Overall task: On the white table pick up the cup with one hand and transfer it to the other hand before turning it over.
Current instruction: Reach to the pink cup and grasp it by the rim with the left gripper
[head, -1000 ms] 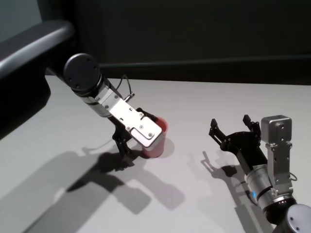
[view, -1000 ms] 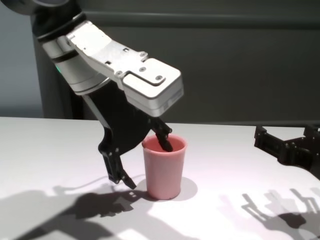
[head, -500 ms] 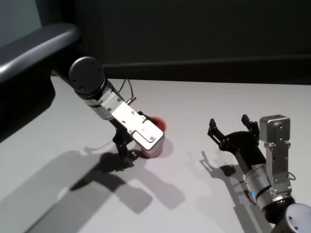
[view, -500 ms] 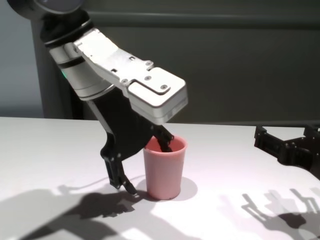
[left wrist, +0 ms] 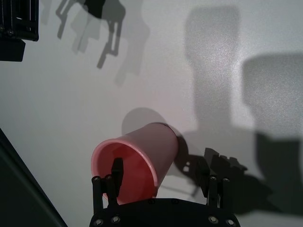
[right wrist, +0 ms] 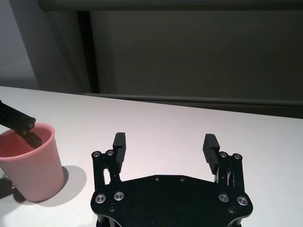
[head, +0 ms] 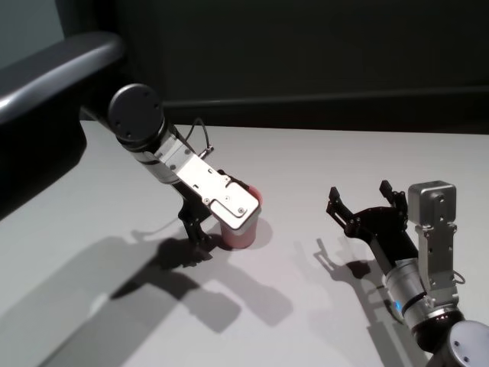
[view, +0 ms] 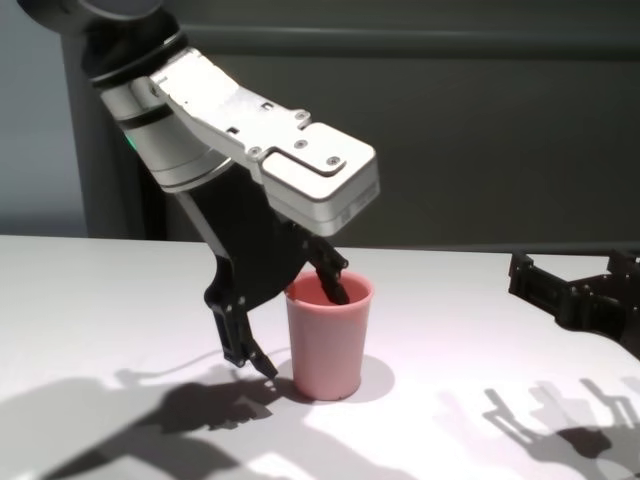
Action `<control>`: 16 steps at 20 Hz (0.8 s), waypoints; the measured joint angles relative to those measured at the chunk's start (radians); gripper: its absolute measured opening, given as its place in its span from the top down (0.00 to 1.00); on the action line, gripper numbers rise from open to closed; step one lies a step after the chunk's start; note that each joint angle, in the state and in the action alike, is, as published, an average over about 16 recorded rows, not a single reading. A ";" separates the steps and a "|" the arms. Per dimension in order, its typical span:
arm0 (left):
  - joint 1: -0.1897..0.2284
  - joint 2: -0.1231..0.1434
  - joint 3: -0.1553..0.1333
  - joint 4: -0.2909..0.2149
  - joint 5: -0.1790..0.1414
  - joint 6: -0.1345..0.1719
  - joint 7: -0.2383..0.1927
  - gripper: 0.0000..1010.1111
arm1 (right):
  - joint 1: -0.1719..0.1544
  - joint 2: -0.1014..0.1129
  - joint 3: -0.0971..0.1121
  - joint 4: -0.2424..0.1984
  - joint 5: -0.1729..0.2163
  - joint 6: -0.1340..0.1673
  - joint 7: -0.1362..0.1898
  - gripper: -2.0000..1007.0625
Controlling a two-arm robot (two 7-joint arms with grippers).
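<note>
bare white table (head: pixel 306 160) around cup (view: pixel 328 340), left gripper (view: pixel 295 320) straddling its wall

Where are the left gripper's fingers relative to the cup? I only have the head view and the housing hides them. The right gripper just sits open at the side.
Observer: Straddling the wall. In the chest view the left gripper has one finger inside the cup near the rim, the other outside on the robot's left of it.
Operator: Clamped?
Observer: No. The left wrist view shows a gap between the outer finger and the cup's side; the jaws are open.
Operator: Cup lifted?
Observer: No. The chest view shows it upright, base flat on the white table.
</note>
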 joint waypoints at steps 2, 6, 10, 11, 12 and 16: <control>-0.001 0.000 0.000 0.001 -0.001 0.001 0.001 0.01 | 0.000 0.000 0.000 0.000 0.000 0.000 0.000 0.00; -0.001 0.000 0.001 0.001 -0.001 0.002 0.002 0.01 | 0.000 0.000 0.000 0.000 0.000 0.000 0.000 0.00; -0.001 0.000 0.000 0.000 -0.001 0.003 0.002 0.01 | 0.000 0.000 0.000 0.000 0.000 0.000 0.000 0.00; 0.000 0.000 0.000 -0.001 -0.001 0.003 0.002 0.01 | 0.000 0.000 0.000 0.000 0.000 0.000 0.000 0.00; 0.000 0.000 0.000 -0.001 -0.001 0.003 0.002 0.01 | 0.000 0.000 0.000 0.000 0.000 0.000 0.000 0.00; 0.001 0.001 -0.001 -0.002 -0.001 0.004 0.002 0.05 | 0.000 0.000 0.000 0.000 0.000 0.000 0.000 0.00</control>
